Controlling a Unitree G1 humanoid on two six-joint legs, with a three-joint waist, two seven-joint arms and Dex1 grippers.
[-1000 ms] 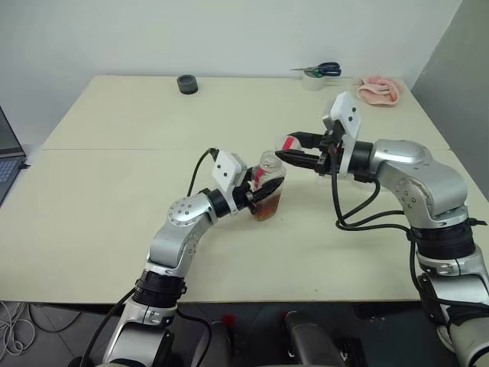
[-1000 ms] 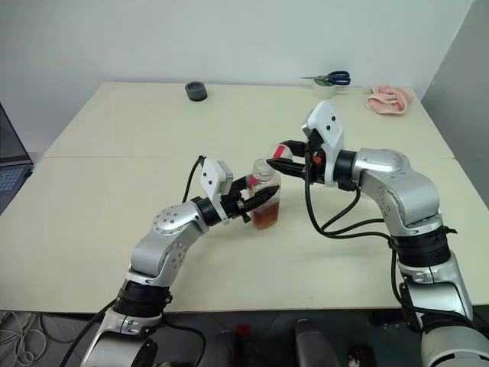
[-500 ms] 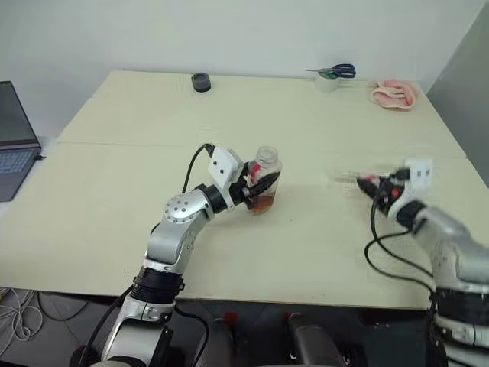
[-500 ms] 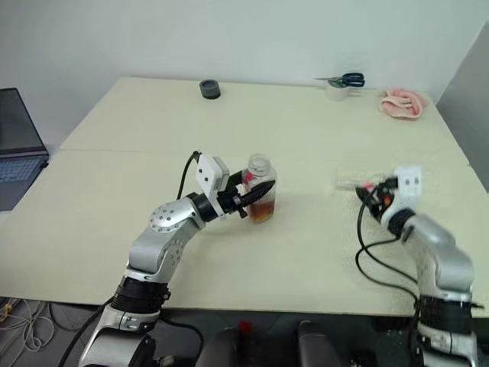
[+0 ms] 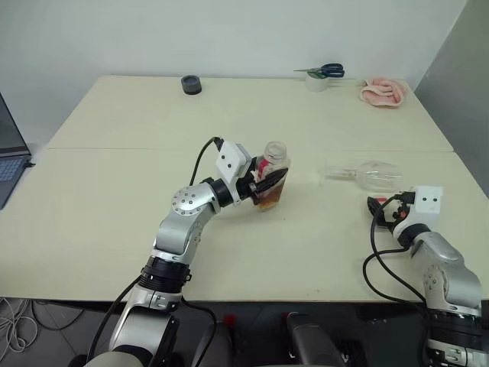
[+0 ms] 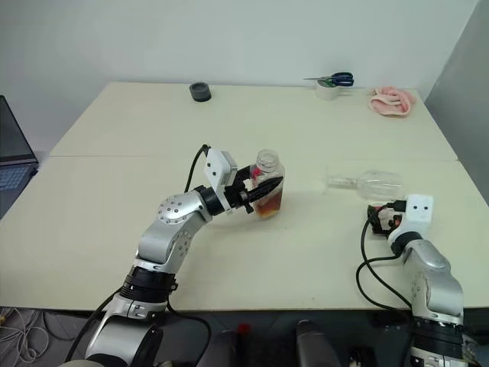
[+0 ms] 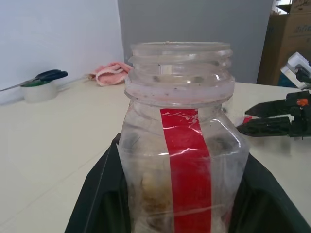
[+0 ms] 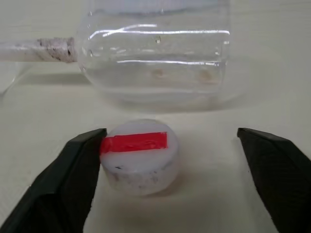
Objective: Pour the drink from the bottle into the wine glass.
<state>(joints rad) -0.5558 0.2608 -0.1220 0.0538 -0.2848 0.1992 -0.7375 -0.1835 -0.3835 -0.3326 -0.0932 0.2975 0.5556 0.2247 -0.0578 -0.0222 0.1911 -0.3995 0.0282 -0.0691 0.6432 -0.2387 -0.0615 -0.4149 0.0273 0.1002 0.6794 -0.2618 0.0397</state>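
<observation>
My left gripper is shut on the bottle, which it holds upright near the middle of the table. The bottle's mouth is uncapped, and a red strip runs down its side. The amber drink fills only its bottom. The wine glass lies on its side to the right, its stem pointing toward the bottle. My right gripper is open just in front of the glass bowl. A white cap with a red stripe rests on the table between its fingers.
Along the far edge sit a black round object, a tape roll with scissors on top and a pink cloth. A laptop pokes in at the left edge. A seam crosses the table.
My right gripper left the bottle's mouth with the cap, swung down to the right by the glass and opened, leaving the cap on the table. The left gripper kept hold of the bottle.
</observation>
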